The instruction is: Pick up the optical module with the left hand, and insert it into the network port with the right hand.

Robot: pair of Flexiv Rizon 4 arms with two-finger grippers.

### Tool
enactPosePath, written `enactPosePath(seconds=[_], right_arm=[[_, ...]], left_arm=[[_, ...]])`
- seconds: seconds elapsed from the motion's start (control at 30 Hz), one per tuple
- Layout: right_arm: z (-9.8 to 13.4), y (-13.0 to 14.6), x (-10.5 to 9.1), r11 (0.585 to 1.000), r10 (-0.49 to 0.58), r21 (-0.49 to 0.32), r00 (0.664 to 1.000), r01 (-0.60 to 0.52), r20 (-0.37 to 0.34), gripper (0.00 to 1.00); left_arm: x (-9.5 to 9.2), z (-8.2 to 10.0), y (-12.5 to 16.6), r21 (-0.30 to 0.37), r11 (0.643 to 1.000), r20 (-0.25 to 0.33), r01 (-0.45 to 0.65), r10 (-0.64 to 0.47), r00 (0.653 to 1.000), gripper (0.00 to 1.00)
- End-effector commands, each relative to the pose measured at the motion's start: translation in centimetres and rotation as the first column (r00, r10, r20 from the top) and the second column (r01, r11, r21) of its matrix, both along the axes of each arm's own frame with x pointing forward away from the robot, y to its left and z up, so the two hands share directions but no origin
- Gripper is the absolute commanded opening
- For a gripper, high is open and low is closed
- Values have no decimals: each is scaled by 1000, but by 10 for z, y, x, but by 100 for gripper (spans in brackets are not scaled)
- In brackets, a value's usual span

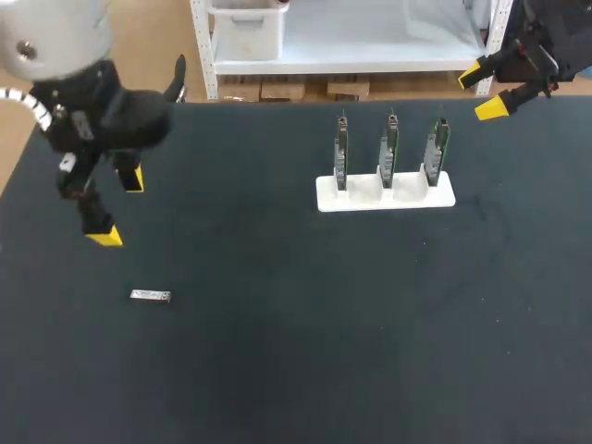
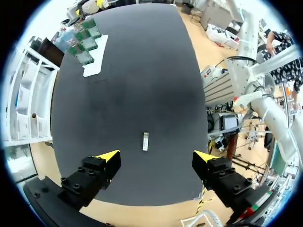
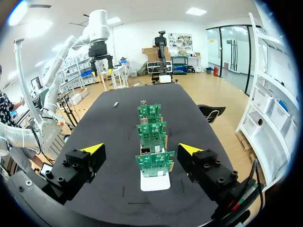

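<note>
Dark table (image 1: 370, 324): silver optical module (image 1: 150, 296), white stand (image 1: 361, 196) of green boards (image 1: 389, 148); left gripper (image 1: 119, 209), right gripper (image 1: 481, 92) apart.

Silver module (image 1: 150, 296), green boards (image 1: 389, 148), white stand (image 1: 386, 194)

Bare table (image 1: 277, 361) on every side of the optical module (image 1: 150, 296) — white stand (image 1: 386, 194) of upright boards (image 1: 389, 148) well apart

left arm (image 1: 46, 37): pale grey rounded housing, black wrist, black-and-white ringed cable (image 1: 37, 109) | left claw (image 1: 119, 208): black finger blocks with round screws, bright yellow wedge tips | right claw (image 1: 482, 92): same black blocks, screws, yellow wedge tips
</note>
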State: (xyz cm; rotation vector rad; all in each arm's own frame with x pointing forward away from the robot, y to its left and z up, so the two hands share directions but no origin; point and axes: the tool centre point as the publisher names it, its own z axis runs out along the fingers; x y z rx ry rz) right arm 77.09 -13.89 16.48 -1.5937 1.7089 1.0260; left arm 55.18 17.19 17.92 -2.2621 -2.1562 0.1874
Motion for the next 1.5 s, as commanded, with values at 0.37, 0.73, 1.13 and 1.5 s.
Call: enactPosePath(seconds=[0.37,0.73,1.13,1.5], right_arm=[[0,0,-2,1000,-4,0,1000,4,4,100],[0,0,-2,1000,-4,0,1000,4,4,100],[0,0,-2,1000,-4,0,1000,4,4,100],[0,0,-2,1000,-4,0,1000,4,4,100]], left_arm=[[-8,-12,10,-51,999,17,1,0,1000,100],[-7,-13,10,-38,999,28,8,-7,1000,100],[-26,-56,25,57,998,209,-15,3,978,100],[-21,-110,36,107,992,146,-60,44,988,100]])
